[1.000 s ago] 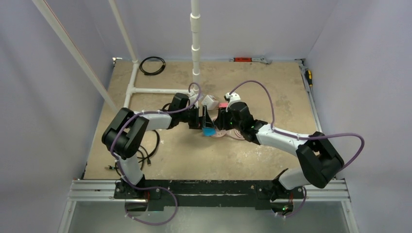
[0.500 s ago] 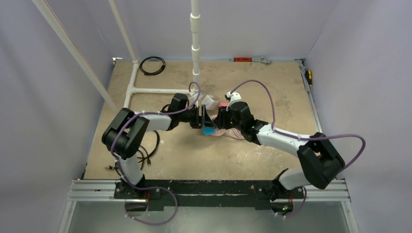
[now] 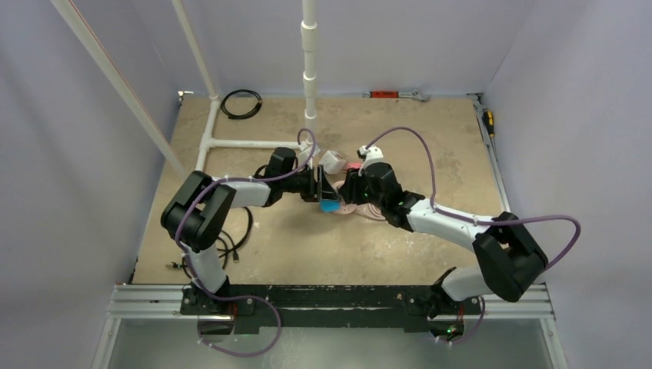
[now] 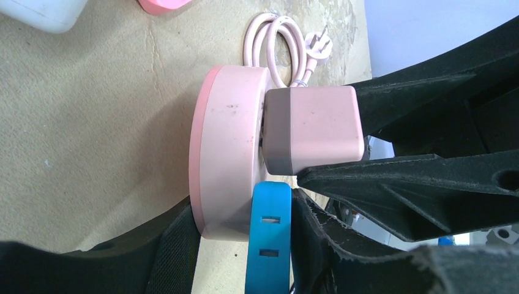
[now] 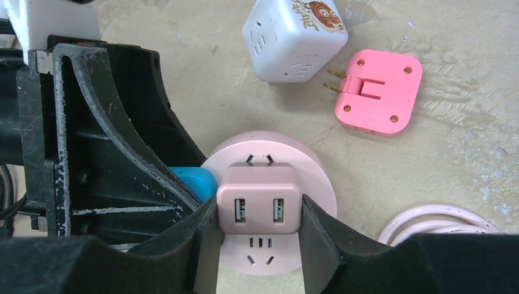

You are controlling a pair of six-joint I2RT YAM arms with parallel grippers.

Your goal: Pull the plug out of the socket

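socket (image 4: 226, 147) at middle of table (image 3: 292, 246), slightly toward near edge | plug (image 5: 259, 205) seated on its face | right gripper (image 5: 259, 236) jaws pinching plug's sides | left gripper (image 4: 245, 236) jaws pinching socket rim together with blue adapter (image 4: 268, 245)

Socket (image 3: 350, 209): barely visible from above, too small for detail.
Blue plug (image 4: 267, 245): cropped at bottom edge, left wrist view.
Cord (image 5: 422, 212): coil partly hidden, right wrist view.

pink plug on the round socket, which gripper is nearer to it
Right. The right gripper has its jaws shut on the plug; the left gripper has its jaws on the socket edge, just beside the plug.
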